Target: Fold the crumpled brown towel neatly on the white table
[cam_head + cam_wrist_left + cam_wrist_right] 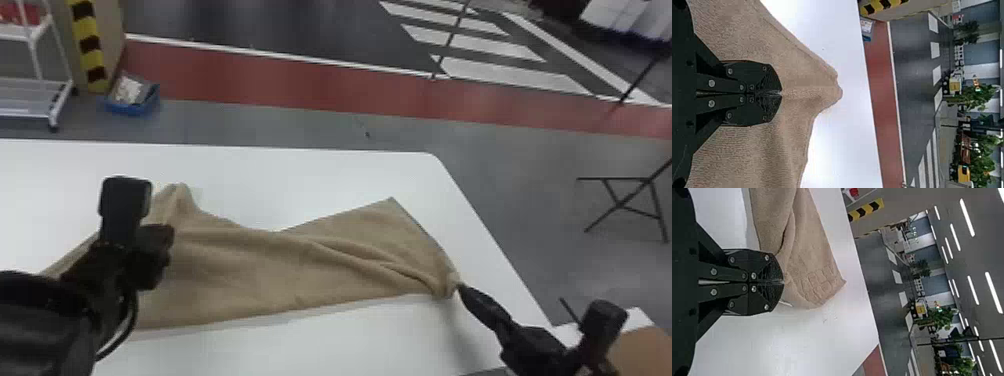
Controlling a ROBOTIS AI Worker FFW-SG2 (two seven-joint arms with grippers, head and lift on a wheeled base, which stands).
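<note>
Towel, long brown cloth [280, 270], runs crosswise between my black left gripper [781, 94] and black right gripper [784, 282], both pinching it; far corner [390, 206] nearer right.

Ahead of me, grey floor [280, 125] meets a red band [280, 82] — beyond it, dark flooring [300, 25] with white stripes [520, 77]. On my left I see a white rack [62, 102] and a blue bin [132, 107]; farther off, leafy plants [942, 319] — and long, bright ceiling lights [967, 217].
</note>
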